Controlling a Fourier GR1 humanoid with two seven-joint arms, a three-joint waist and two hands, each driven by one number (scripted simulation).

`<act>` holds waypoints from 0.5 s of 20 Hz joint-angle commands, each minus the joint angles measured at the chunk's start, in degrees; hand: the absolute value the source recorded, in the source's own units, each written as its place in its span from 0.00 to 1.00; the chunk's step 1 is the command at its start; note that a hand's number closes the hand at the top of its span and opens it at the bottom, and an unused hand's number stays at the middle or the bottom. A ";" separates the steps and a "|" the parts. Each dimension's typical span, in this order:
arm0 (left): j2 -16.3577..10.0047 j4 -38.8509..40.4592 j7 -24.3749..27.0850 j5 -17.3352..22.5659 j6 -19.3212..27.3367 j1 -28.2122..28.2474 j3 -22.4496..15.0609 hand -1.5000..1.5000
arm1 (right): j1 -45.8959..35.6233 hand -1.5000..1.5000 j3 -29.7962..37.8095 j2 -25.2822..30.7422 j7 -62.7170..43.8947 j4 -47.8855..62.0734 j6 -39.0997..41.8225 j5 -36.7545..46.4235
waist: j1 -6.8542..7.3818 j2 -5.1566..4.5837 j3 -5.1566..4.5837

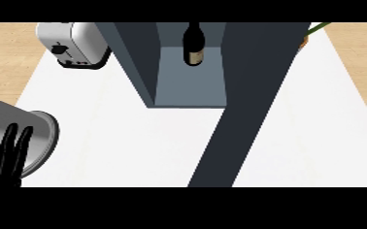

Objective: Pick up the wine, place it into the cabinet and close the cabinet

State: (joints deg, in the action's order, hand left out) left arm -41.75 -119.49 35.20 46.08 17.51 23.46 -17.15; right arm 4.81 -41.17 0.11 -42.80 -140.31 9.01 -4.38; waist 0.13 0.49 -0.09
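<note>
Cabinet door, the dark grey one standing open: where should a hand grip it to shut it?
Probably the free end of the dark grey cabinet door, nearest the robot, coming from the right. It looks hinged at the right wall of the cabinet and juts over the white counter, so pushing leftward there swings it shut.

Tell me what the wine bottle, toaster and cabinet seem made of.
Wine bottle: probably dark glass, near-black body with a pale label, perhaps paper. Toaster: seemingly brushed metal, judging by the silver sheen, with black trim. Cabinet: flat matte dark grey panels, perhaps painted wood or laminate; no grain shows.
</note>
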 commanded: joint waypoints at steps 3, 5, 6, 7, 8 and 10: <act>-2.74 0.04 -1.67 4.15 -5.12 1.86 7.50 0.00 | -1.18 1.00 -14.25 -0.05 0.12 -3.48 -8.03 8.28 | -0.05 0.07 0.00; -2.70 0.76 -3.02 4.02 -4.44 0.64 7.18 0.00 | -5.04 1.00 -15.13 0.00 0.43 -1.67 -12.57 8.50 | 0.03 0.04 -0.07; -4.03 1.01 -2.74 5.96 -7.18 3.14 9.39 0.00 | -5.48 1.00 -14.84 0.03 0.73 -1.25 -12.44 8.89 | 0.69 0.23 -0.12; -4.36 1.32 -3.41 5.98 -7.71 1.44 9.82 0.00 | -8.38 1.00 -13.19 0.05 0.20 -1.20 -13.93 8.47 | 0.60 0.00 -0.13; -4.41 1.57 -3.72 7.02 -8.89 1.98 11.32 0.00 | -7.69 1.00 -13.98 0.05 -0.84 -1.86 -14.37 10.28 | 0.33 0.00 -0.07; -2.98 5.35 -0.95 6.07 -12.47 2.80 10.48 0.00 | -10.26 1.00 -16.41 0.03 2.29 1.72 -18.25 12.45 | 0.42 0.09 -0.16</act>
State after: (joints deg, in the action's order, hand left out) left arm -45.05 -117.49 32.92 51.17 9.74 25.31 -8.33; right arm -0.17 -46.25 2.62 -41.40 -139.28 -4.17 3.27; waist 0.43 0.55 -0.17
